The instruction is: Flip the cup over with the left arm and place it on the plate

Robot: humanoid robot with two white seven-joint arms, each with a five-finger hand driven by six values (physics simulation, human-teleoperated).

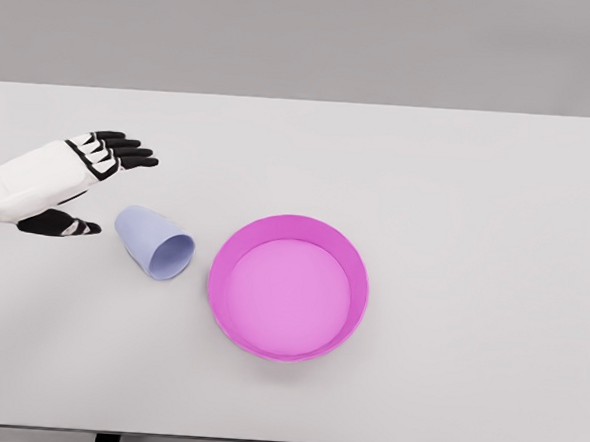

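A pale lavender cup lies on its side on the white table, its open mouth facing the lower right. Just right of it sits a magenta plate with a raised rim, nothing in it. My left hand hovers to the upper left of the cup, fingers spread straight and thumb held apart below them, holding nothing. A small gap separates the thumb tip from the cup's closed base. The right arm does not show.
The white table stretches wide to the right and back. Its front edge runs along the bottom of the view, with dark legs just visible beneath.
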